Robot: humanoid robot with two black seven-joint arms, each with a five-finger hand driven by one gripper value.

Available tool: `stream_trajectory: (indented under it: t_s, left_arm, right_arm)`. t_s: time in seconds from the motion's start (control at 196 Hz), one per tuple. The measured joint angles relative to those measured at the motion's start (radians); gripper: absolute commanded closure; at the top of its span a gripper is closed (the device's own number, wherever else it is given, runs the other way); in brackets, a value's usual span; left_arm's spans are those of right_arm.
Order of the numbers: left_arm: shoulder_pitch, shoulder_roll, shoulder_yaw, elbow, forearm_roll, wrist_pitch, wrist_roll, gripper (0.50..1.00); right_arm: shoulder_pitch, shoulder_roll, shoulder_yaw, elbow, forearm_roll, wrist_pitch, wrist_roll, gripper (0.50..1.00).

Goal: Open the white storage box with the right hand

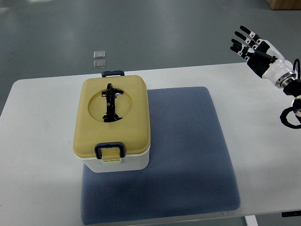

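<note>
**Box closed, my right hand far from it**

My right hand (248, 44) hangs at two o'clock, above the far right table (37, 141) corner, fingers spread wide and holding nothing. My arm is cut off by the right edge. The white storage box (113, 125) stands at nine o'clock on the blue mat (188, 155), yellow lid (91, 122) down. The black handle (112, 102) on the lid is easy to make out.
</note>
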Motion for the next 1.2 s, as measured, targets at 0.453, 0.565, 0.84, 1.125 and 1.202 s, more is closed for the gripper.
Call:
stream_trajectory:
  t_s: [0.453,0.565,0.84,1.125,1.202]
  left_arm:
    - [0.000,0.000,0.000,0.000,0.000,0.000,0.000,0.500]
    - [0.000,0.000,0.000,0.000,0.000,0.000,0.000,0.500]
    - [0.000,0.000,0.000,0.000,0.000,0.000,0.000,0.500]
    - [0.000,0.000,0.000,0.000,0.000,0.000,0.000,0.500]
    - [0.000,0.000,0.000,0.000,0.000,0.000,0.000,0.500]
  right_arm:
    - [-0.011,-0.013,0.000,0.000,0.003,0.027,0.007,0.572]
    - [-0.012,-0.018,0.001,-0.001,0.004,0.028,0.008,0.572]
    - [-0.002,-0.025,0.023,0.000,0.004,0.076,0.002,0.570]
    - [0.016,-0.064,0.007,-0.001,0.003,0.189,0.000,0.579]
    - [0.053,-0.111,-0.040,0.001,0.003,0.191,0.005,0.583]
